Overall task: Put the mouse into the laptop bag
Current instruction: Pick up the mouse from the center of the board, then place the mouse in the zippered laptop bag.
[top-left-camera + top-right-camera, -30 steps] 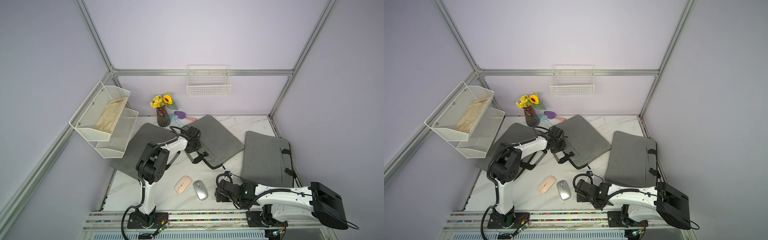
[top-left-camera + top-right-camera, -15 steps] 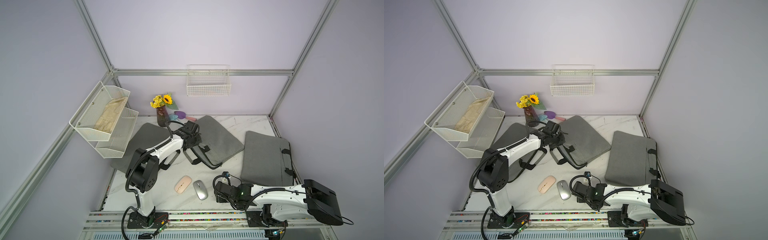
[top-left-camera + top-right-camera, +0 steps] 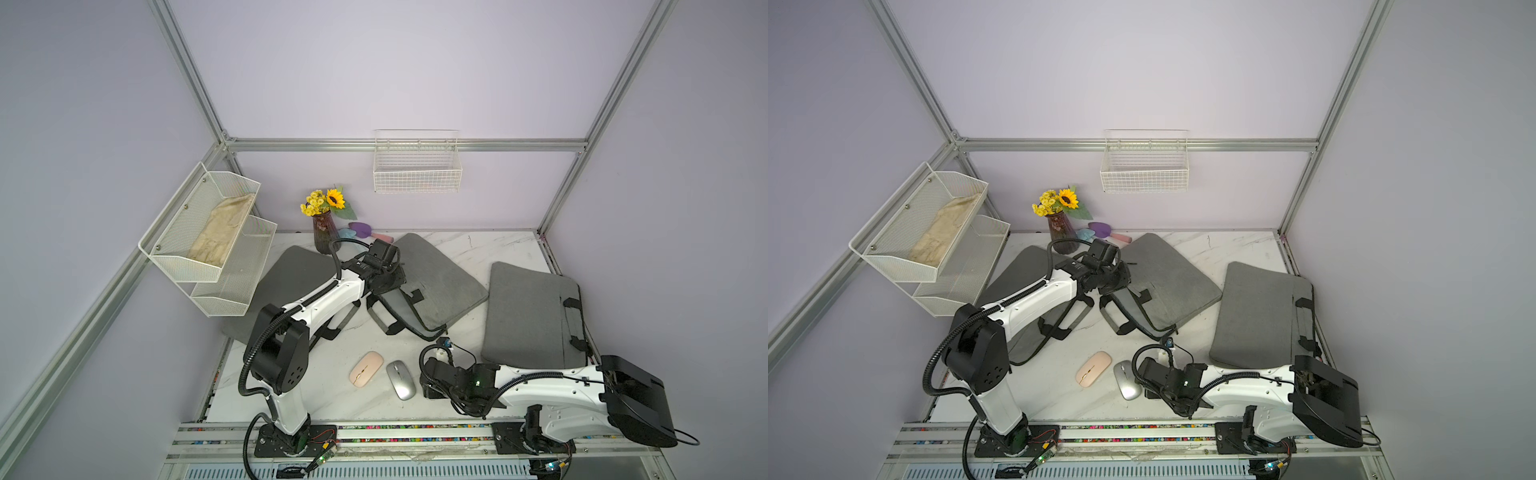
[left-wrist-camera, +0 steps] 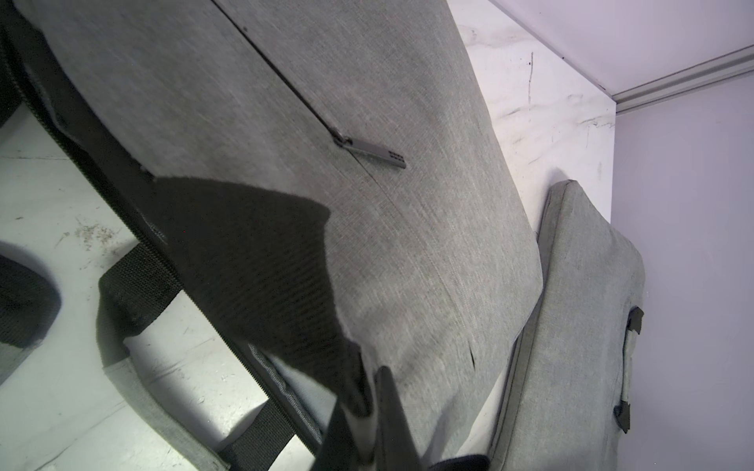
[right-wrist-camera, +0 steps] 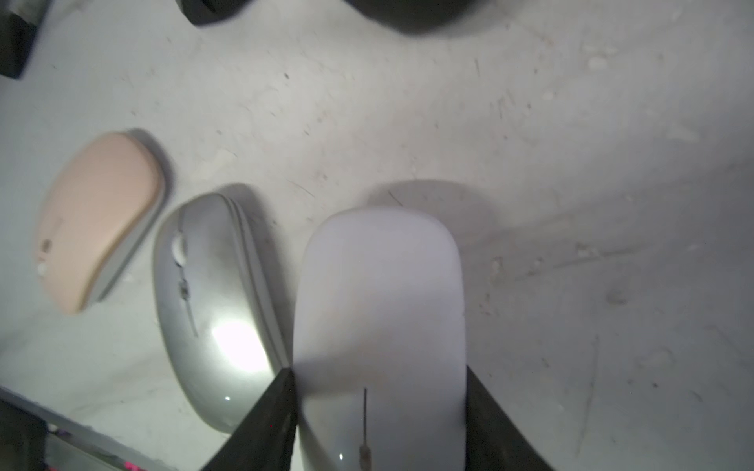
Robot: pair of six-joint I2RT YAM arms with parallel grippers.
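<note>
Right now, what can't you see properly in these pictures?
- The white mouse: both top views, hidden under the right gripper.
- Inside the laptop bag: left wrist view, black fabric covers the opening.

Left arm (image 3: pixel 320 299) and right arm (image 3: pixel 540 382) are showing white casings and black joint housings; black corrugated cable (image 3: pixel 249 361) is looping at lower centre.

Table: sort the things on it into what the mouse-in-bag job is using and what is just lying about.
In use: white mouse, gripped by the right gripper; middle laptop bag, edge pinched by the left gripper.
Lying about: pink mouse; silver mouse; leftmost laptop bag; rightmost laptop bag; flower vase; small coloured items beside it.
</note>
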